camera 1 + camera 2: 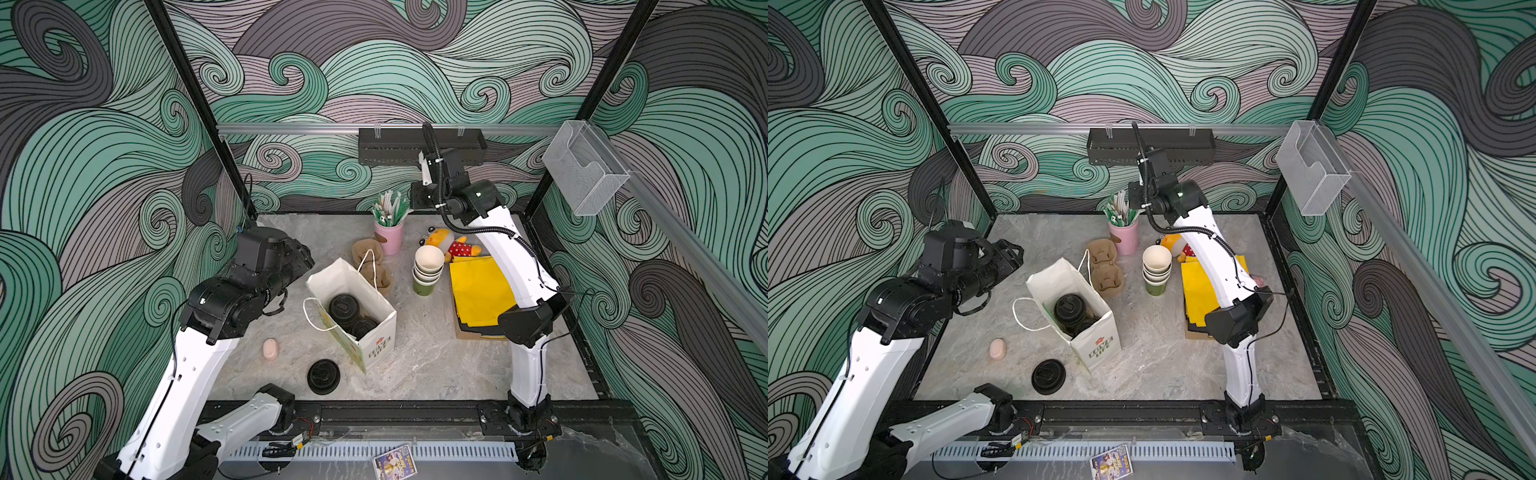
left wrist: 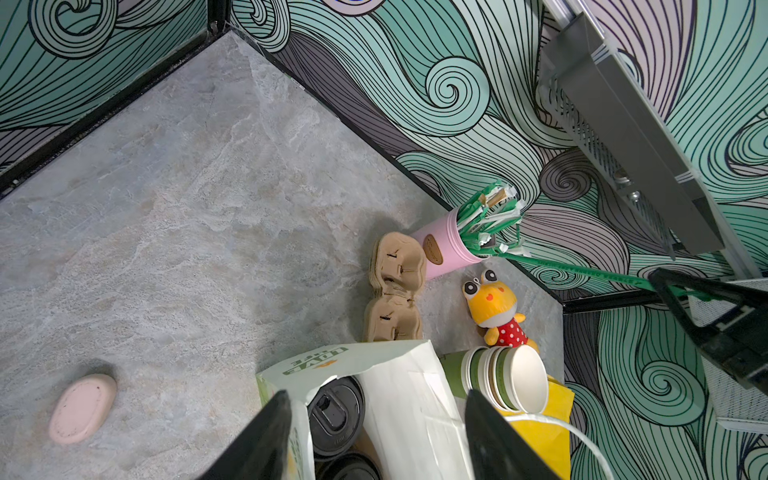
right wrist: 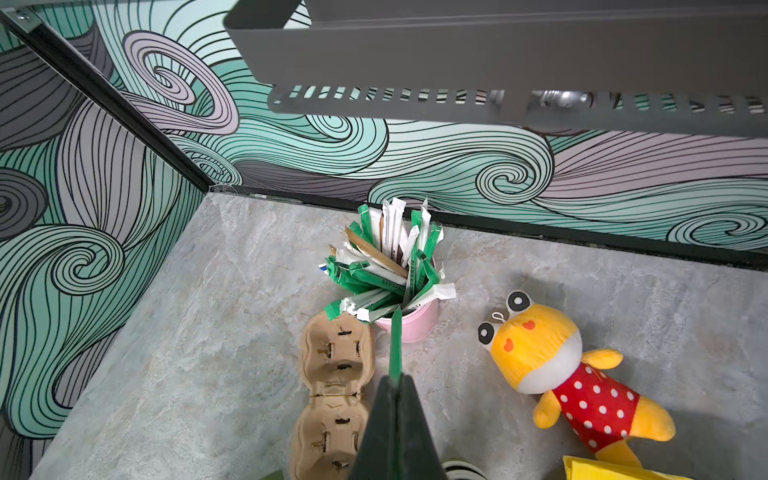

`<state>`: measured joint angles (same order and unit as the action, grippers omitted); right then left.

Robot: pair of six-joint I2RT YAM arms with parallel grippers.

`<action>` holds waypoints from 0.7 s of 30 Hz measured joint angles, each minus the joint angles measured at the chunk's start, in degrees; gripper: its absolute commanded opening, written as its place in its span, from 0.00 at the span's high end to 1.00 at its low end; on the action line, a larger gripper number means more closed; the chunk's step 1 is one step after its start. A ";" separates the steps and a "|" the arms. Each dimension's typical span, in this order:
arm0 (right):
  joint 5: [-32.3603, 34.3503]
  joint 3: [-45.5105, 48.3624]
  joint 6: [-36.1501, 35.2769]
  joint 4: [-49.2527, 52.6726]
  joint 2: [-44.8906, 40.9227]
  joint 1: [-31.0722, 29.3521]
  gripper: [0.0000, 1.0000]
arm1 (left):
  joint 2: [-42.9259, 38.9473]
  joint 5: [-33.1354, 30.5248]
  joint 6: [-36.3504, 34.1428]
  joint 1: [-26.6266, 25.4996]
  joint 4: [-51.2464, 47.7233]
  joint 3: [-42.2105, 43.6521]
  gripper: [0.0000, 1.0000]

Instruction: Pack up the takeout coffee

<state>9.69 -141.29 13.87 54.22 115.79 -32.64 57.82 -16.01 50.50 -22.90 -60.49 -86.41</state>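
Observation:
The takeout coffee is two cups with black lids (image 1: 344,307) (image 1: 362,328) standing inside an open white paper bag (image 1: 345,276). The bag walls hide their sides. Both lids also show in the left wrist view, as lid (image 2: 336,415) and lid (image 2: 349,467). My left gripper (image 1: 305,257) (image 2: 376,395) hangs open and empty above and left of the bag's mouth. My right gripper (image 1: 415,199) (image 3: 397,378) is shut on a green wrapped straw (image 3: 395,340) whose far end reaches the pink straw cup (image 3: 415,328) at the back.
A stack of lidless cups (image 1: 428,266) stands right of the bag, and a brown cardboard cup carrier (image 1: 372,262) lies behind it. A loose black lid (image 1: 323,376) and a pink oval (image 1: 270,348) lie in front left. A plush toy (image 1: 446,245) and yellow sheets (image 1: 478,291) are at right.

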 measured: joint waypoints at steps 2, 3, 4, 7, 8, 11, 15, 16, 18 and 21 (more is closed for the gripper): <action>0.61 0.15 -0.83 0.09 -0.92 -0.59 0.96 | -0.24 0.07 0.04 0.00 -0.66 -0.04 0.32; 0.72 0.42 -1.40 0.15 -1.66 -0.90 0.96 | -0.33 0.17 0.07 0.00 -1.53 -0.22 0.31; 0.74 0.59 -1.77 0.37 -2.38 -1.07 0.96 | -0.33 0.31 0.11 0.00 -2.64 -0.63 0.31; -0.42 2.71 -2.99 0.70 -6.45 -1.68 0.97 | -0.33 1.62 0.52 0.00 -7.87 -2.95 0.27; -1.25 3.74 -3.21 0.94 -8.22 -1.81 0.97 | -0.33 2.19 0.74 0.00 -9.94 -4.04 0.26; -4.57 7.87 -3.41 0.90 -14.95 -2.25 0.97 | -0.39 4.09 1.57 0.00 -15.98 -7.54 0.25; -9.33 12.02 -3.41 0.57 -23.47 -4.15 0.97 | -1.90 7.15 2.29 0.00 -21.73 -8.66 0.23; -10.38 12.35 -3.41 0.44 -24.92 -5.20 0.97 | -2.49 7.82 2.47 0.00 -22.53 -8.39 0.23; -12.31 12.44 -3.45 0.42 -27.02 -7.76 0.97 | -4.28 9.79 2.99 0.00 -23.04 -6.71 0.24; -14.73 12.11 -3.76 0.98 -28.26 -11.45 0.97 | -7.65 12.61 4.26 0.00 -22.75 -2.75 0.28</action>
<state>-5.04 -129.19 10.11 55.20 87.53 -44.10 50.17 -3.40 54.76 -22.90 -83.24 -89.17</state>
